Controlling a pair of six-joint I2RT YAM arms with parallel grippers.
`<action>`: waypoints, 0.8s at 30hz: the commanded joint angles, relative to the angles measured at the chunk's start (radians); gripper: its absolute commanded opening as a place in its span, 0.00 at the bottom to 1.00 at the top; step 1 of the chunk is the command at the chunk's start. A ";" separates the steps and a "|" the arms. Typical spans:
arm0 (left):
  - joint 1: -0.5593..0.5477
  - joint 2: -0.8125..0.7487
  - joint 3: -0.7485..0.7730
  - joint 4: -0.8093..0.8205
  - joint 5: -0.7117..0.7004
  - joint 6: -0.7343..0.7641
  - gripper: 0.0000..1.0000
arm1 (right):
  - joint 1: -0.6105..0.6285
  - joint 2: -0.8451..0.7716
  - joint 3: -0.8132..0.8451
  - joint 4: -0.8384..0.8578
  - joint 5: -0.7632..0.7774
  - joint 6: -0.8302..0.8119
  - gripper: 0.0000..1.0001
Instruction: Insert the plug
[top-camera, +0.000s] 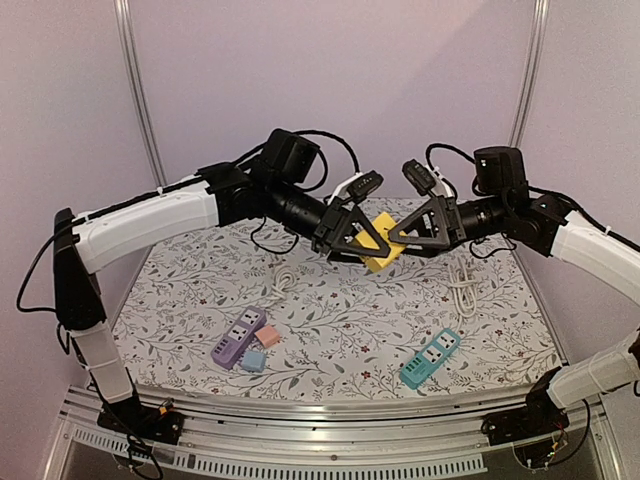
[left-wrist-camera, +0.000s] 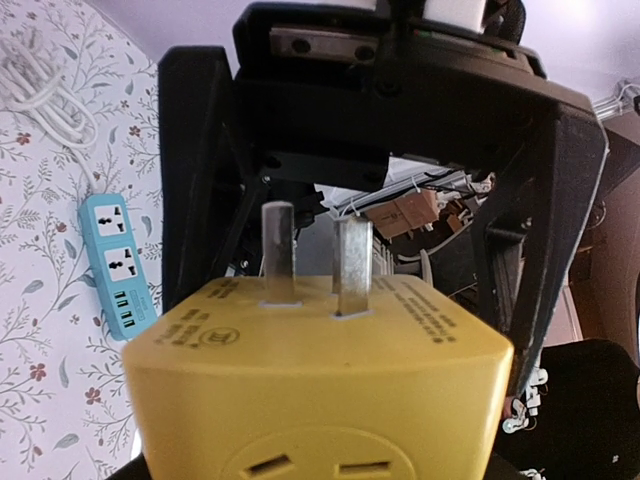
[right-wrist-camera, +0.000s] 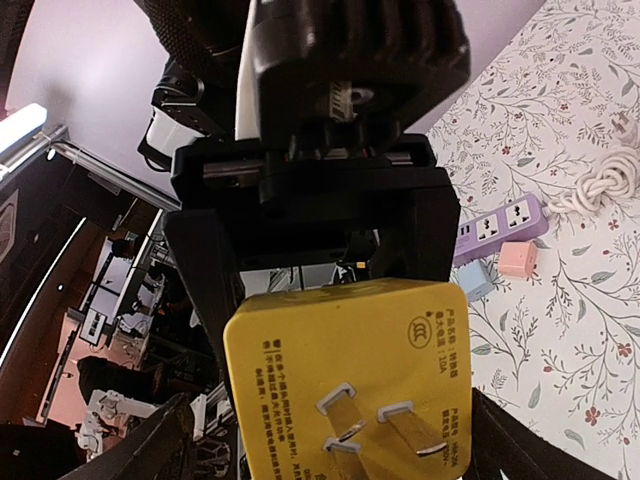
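A yellow cube plug adapter (top-camera: 378, 244) hangs in the air between my two grippers, above the middle of the table. My left gripper (top-camera: 352, 238) is shut on it from the left. In the right wrist view the adapter (right-wrist-camera: 345, 360) shows its metal prongs (right-wrist-camera: 385, 430) pointing at that camera, with a left finger (right-wrist-camera: 205, 290) beside it. My right gripper (top-camera: 408, 236) is open, and its fingers (left-wrist-camera: 565, 230) stand wide on either side of the prong face (left-wrist-camera: 320, 330). A purple power strip (top-camera: 237, 338) and a teal power strip (top-camera: 430, 358) lie on the table.
A small pink adapter (top-camera: 269, 336) and a small blue one (top-camera: 253, 361) lie beside the purple strip. White coiled cables lie at the middle left (top-camera: 283, 280) and at the right (top-camera: 462, 283). The table has a floral cloth (top-camera: 330, 320) and a metal front rail (top-camera: 330, 410).
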 joint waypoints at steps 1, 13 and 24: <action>-0.015 -0.046 0.006 -0.038 0.020 0.017 0.14 | 0.006 0.007 0.015 0.134 -0.078 0.093 0.87; -0.027 -0.047 0.025 -0.070 0.046 0.024 0.15 | 0.035 0.012 0.005 0.157 -0.124 0.156 0.59; -0.013 -0.163 -0.122 0.127 -0.082 -0.078 0.62 | 0.045 -0.005 0.009 0.154 -0.063 0.132 0.29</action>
